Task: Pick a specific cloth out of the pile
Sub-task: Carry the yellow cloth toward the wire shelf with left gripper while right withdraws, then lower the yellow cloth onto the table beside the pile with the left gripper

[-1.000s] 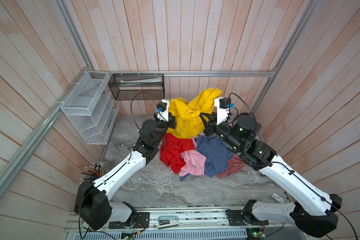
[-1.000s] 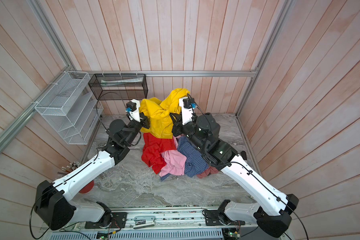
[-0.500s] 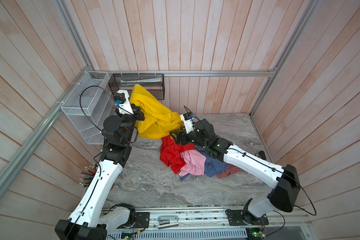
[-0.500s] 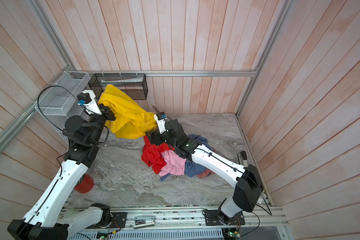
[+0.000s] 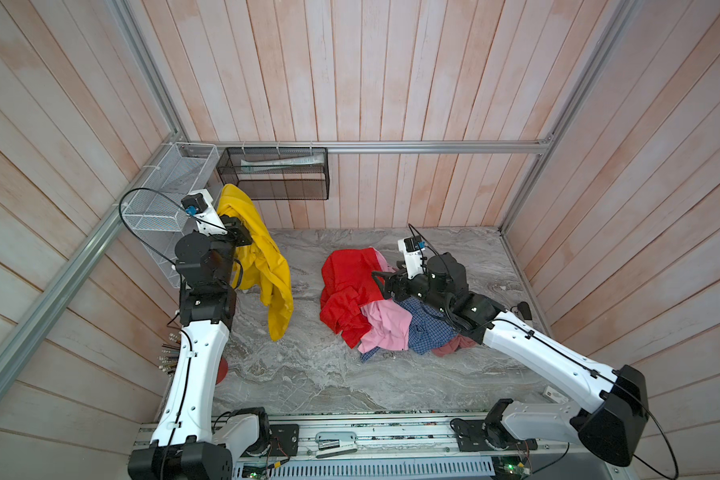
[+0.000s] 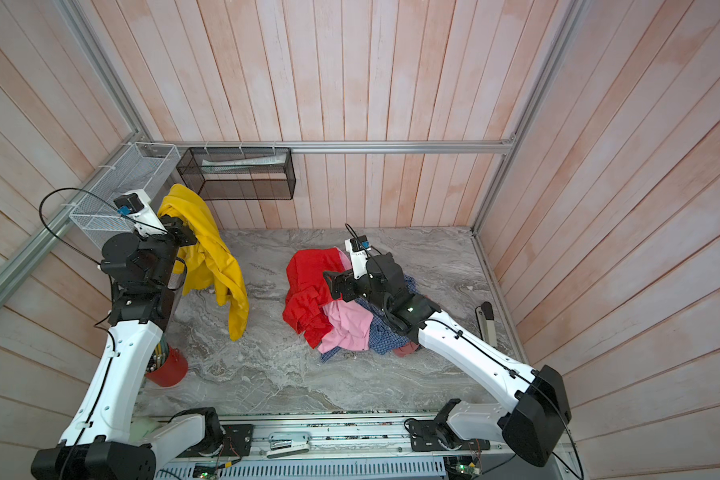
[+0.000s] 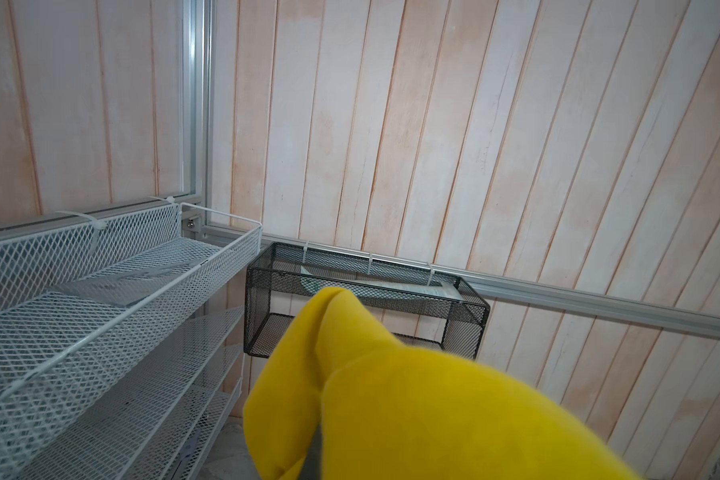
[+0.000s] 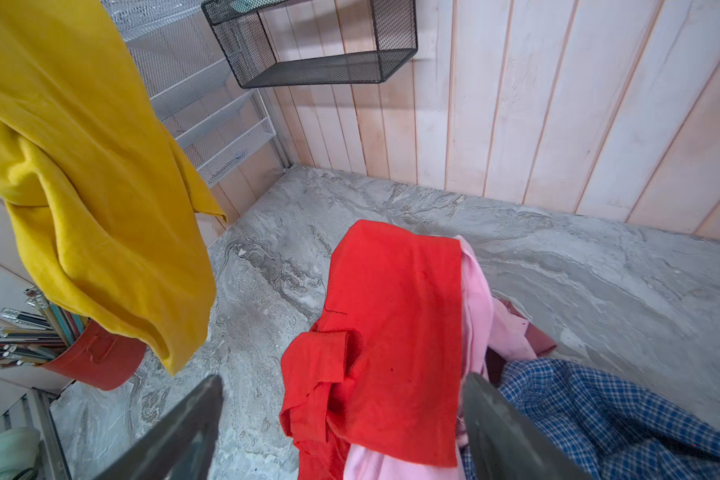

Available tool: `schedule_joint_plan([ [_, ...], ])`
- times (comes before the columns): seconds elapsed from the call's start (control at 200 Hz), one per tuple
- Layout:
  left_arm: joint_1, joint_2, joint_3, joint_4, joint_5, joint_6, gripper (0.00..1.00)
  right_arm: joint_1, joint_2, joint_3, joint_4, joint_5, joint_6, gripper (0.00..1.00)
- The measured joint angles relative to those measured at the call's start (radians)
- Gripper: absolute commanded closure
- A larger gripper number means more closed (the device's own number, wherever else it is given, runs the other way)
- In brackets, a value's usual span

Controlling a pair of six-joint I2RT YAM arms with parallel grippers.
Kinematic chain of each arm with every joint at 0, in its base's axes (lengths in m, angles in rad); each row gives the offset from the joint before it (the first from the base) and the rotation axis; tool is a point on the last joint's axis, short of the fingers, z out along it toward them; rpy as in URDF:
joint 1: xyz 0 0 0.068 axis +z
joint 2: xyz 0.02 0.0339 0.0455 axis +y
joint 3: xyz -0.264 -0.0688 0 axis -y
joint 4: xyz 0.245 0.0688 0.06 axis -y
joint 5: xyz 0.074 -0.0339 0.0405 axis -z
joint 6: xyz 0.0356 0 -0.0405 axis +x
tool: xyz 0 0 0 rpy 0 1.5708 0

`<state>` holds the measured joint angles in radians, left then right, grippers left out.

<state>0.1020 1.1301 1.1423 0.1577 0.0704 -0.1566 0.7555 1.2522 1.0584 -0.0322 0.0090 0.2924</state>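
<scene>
The cloth [image 5: 267, 266], a mustard-yellow garment, hangs in the air at the left, apart from the pile, in both top views [image 6: 217, 257]. My left gripper [image 5: 242, 232] is shut on its upper part. In the left wrist view the cloth [image 7: 391, 407] covers the jaws. The pile [image 5: 375, 316] lies on the marble table: red garment [image 5: 346, 282], pink [image 5: 385, 324], blue-checked [image 5: 429, 328], dusty rose [image 5: 449, 347]. My right gripper [image 5: 381, 284] hovers open just over the red garment [image 8: 391, 324], its fingers [image 8: 208, 399] wide apart and holding nothing.
A white mesh shelf [image 5: 163, 195] and a black mesh basket [image 5: 279, 174] hang on the walls behind the left gripper. A red cup of pencils [image 6: 167, 368] stands at the table's left edge. A slim dark-tipped object [image 6: 487, 320] lies at the right edge.
The right gripper has let go of the yellow cloth, opened, and dropped to the pile. The left arm has swung left, carrying the cloth clear of the pile.
</scene>
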Motion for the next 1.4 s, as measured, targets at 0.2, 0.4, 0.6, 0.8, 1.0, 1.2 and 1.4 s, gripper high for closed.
schedule_joint_plan([
  [0.2,0.005,0.044,-0.031,0.032,-0.027,0.111,1.00,-0.016,-0.074,-0.074,-0.045,0.055,0.012,0.09],
  [0.4,0.045,0.068,-0.075,0.060,-0.046,0.240,1.00,-0.033,-0.158,-0.132,-0.103,0.108,0.026,0.10],
  [0.6,0.057,0.092,-0.075,0.076,-0.061,0.373,1.00,-0.037,-0.193,-0.136,-0.143,0.152,0.030,0.10],
  [0.8,0.081,0.055,-0.075,0.070,-0.076,0.438,1.00,-0.039,-0.199,-0.162,-0.158,0.162,0.040,0.09],
  [1.0,0.081,-0.061,-0.076,0.058,-0.113,0.507,1.00,-0.039,-0.166,-0.162,-0.161,0.161,0.039,0.10],
  [1.2,0.081,-0.135,-0.095,0.045,-0.143,0.581,1.00,-0.044,-0.142,-0.162,-0.163,0.161,0.032,0.10],
  [1.4,0.063,-0.023,-0.108,0.003,-0.151,0.610,1.00,-0.057,-0.142,-0.162,-0.163,0.162,0.025,0.10],
])
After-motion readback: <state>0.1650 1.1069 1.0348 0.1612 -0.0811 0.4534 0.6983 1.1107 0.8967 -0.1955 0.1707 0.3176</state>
